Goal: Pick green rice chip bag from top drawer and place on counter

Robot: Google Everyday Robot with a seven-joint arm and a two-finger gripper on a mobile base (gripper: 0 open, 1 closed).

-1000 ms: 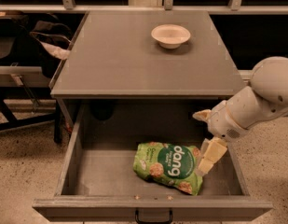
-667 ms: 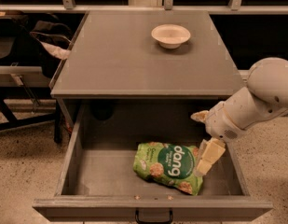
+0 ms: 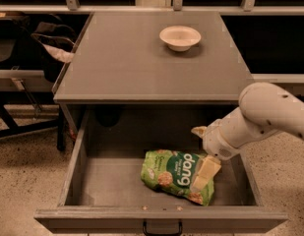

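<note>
Green rice chip bag [image 3: 173, 173] has one finger of the gripper [image 3: 197, 157] above its right end. The fingers [image 3: 206, 170] are spread wide with nothing between them. The lower one slants down and to the left over the pouch and is still coming down above it, while the upper one points left, above the bag and clear of it.

The gripper is inside the top drawer [image 3: 117, 181], below the counter's front edge and closer to its front right corner than its front left. Behind it the pale wrist and thick rounded arm [image 3: 269, 114] rise to the right, crossing the drawer's right wall and passing just outside the counter's front right corner.

The green rice chip bag lies flat on the grey drawer bottom, mostly right of the drawer's middle, with its long side running left to right and the white "dang" lettering facing up. About the left third of the drawer bottom is bare. The drawer is pulled fully out beyond the counter's front edge, and its small dark handle [image 3: 162, 228] shows at the middle of the front panel.

The counter [image 3: 132, 58] is a flat grey top. It carries a shallow pale bowl [image 3: 180, 37] standing upright near the back edge, a little right of centre and well apart from the front edge. Speckled floor [image 3: 23, 181] shows on both sides of the drawer.
</note>
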